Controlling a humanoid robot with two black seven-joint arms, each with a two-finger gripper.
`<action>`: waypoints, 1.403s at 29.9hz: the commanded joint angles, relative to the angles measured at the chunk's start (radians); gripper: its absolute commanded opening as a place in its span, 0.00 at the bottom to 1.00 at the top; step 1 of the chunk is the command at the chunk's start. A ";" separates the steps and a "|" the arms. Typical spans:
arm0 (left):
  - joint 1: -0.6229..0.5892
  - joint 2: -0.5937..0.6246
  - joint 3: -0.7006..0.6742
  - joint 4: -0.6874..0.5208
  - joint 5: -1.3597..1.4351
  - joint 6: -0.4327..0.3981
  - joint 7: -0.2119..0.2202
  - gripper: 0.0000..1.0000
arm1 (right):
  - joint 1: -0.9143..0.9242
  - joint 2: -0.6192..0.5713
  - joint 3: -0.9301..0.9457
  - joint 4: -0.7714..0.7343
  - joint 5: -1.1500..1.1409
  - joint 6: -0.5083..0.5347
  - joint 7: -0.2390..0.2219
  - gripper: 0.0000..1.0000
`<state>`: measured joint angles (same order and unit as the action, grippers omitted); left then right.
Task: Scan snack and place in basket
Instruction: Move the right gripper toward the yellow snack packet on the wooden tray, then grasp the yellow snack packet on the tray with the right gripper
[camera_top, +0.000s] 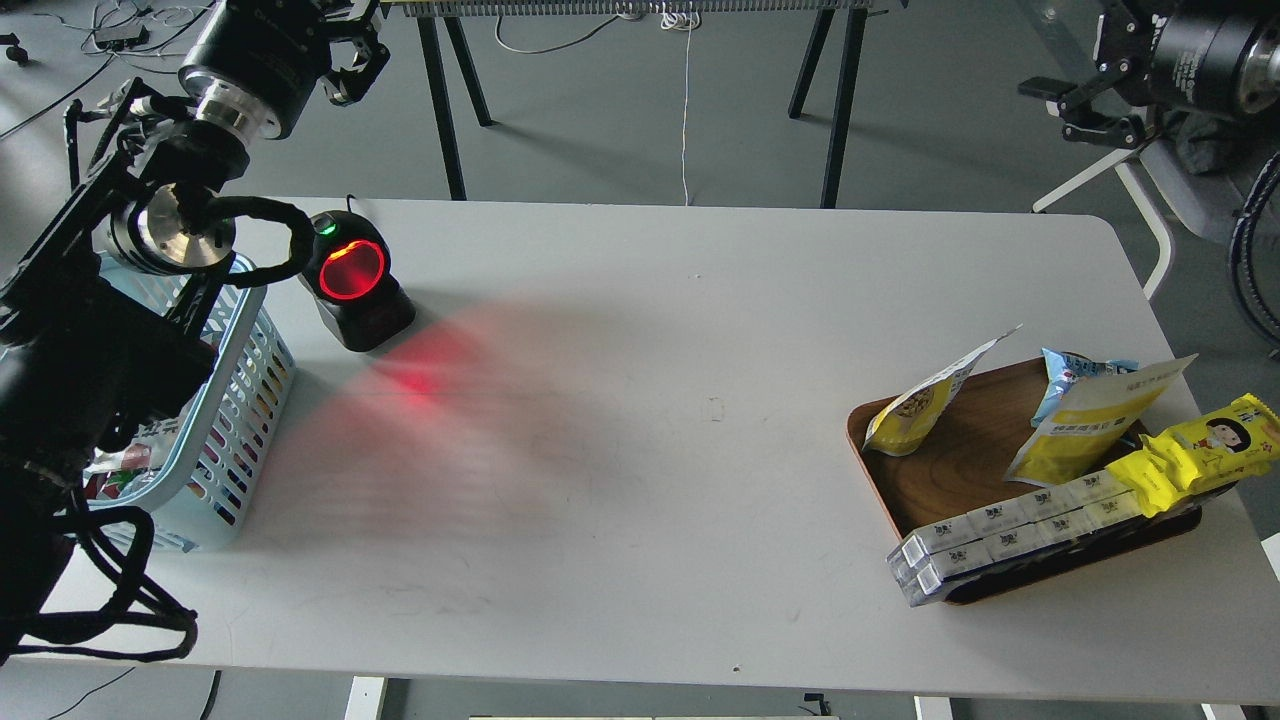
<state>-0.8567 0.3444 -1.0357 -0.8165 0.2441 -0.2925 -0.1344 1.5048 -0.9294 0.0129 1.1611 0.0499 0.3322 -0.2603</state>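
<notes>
The small white-and-yellow snack pouch (925, 400) leans in the brown wooden tray's (960, 470) left end near the white table's (650, 450) right edge, long axis tilted up-right. Broad bare tabletop separates it from the light blue lattice plastic basket (240, 400) at the left edge. Left gripper (355, 60) and right gripper (1085, 105) hang raised beyond the table; the right one's jaws are open, the left one's I cannot tell.

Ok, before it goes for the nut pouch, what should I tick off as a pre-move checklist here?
1. Snack reachable: ok, it leans on the tray's left edge, nothing on top.
2. Right hand free: ok, it holds nothing, raised beyond the table's far right corner.
3. Left hand out of the way: ok, raised above the far left.
4. Scanner on: ok, red ring lit, beam on the table.
5. Path from tray to scanner: ok, bare tabletop.
6. Room in basket: cannot tell, the left arm hides most of it.
</notes>
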 joint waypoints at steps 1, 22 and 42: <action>0.001 0.014 -0.007 0.002 0.000 0.001 -0.005 1.00 | 0.226 -0.045 -0.236 0.103 -0.007 -0.007 -0.032 0.99; 0.011 0.034 -0.014 0.002 0.000 0.003 -0.018 1.00 | 0.525 0.055 -0.794 0.529 0.097 -0.378 -0.228 0.99; 0.002 0.050 -0.017 0.002 0.001 0.009 -0.016 1.00 | 0.183 0.215 -0.599 0.407 0.058 -0.406 -0.228 0.39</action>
<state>-0.8541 0.3880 -1.0535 -0.8145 0.2453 -0.2840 -0.1503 1.7010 -0.7337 -0.5887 1.5700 0.1278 -0.0719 -0.4888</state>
